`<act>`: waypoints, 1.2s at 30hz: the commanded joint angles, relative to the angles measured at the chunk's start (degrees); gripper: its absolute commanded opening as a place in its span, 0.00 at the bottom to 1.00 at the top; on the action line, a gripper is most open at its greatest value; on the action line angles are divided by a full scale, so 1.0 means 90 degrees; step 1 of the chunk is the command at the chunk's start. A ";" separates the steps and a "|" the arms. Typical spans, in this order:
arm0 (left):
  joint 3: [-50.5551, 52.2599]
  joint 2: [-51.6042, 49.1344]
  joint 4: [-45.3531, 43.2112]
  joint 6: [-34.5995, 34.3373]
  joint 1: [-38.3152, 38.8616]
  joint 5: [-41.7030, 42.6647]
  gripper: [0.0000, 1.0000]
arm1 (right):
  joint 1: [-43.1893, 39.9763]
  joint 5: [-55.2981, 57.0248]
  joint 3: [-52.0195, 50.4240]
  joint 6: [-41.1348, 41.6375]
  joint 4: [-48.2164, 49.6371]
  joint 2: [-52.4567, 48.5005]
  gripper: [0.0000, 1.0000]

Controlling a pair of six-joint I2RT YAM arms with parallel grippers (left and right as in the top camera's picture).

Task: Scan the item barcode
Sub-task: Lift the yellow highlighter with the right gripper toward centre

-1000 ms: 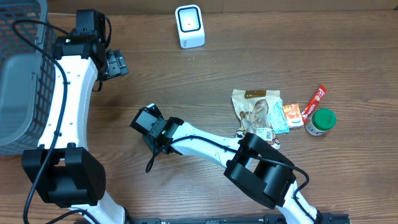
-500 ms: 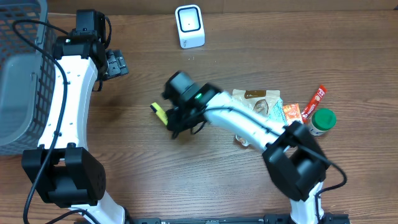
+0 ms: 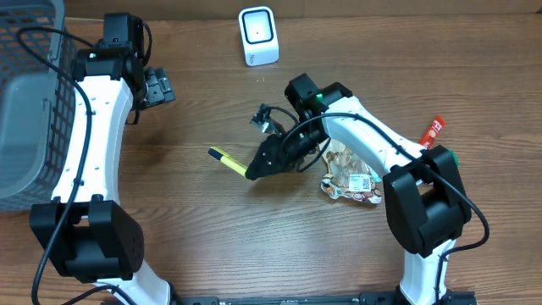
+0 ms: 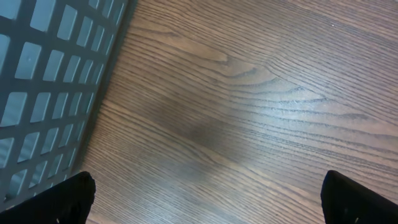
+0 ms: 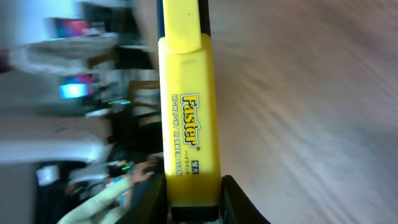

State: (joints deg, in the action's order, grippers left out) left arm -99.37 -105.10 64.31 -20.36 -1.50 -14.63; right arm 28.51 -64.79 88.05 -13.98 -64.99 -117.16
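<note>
The item is a yellow highlighter (image 3: pixel 227 158) with "Faster" printed on its side, held above the middle of the table. My right gripper (image 3: pixel 258 167) is shut on its back end, and the capped tip points left. In the right wrist view the highlighter (image 5: pixel 186 118) runs up from between the black fingers (image 5: pixel 239 202), and my right gripper (image 5: pixel 194 202) clamps its lower end. A white barcode scanner (image 3: pixel 257 36) stands at the far edge, apart from the highlighter. My left gripper (image 3: pixel 158 87) hangs open at the far left; in its wrist view the gripper (image 4: pixel 208 202) has only bare wood between the fingertips (image 4: pixel 68 199).
A grey mesh basket (image 3: pixel 25 102) fills the left side, its wall (image 4: pixel 43 81) close to my left gripper. Right of centre lie a snack packet (image 3: pixel 351 178), a red sachet (image 3: pixel 433 131) and a green-lidded jar (image 3: pixel 446 158), partly under the right arm.
My right arm has swung from the near-left middle up and to the right, carrying the highlighter off the table. The left arm has not moved.
</note>
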 commanded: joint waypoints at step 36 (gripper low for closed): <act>-0.0053 0.0022 -0.0002 0.0121 0.0044 -0.0058 1.00 | -0.0539 -0.0996 -0.0801 -0.1333 0.0022 0.0158 0.13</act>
State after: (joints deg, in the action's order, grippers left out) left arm -99.37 -105.10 64.31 -20.36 -1.50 -14.63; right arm 23.73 -79.07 81.12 -25.50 -65.08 -117.16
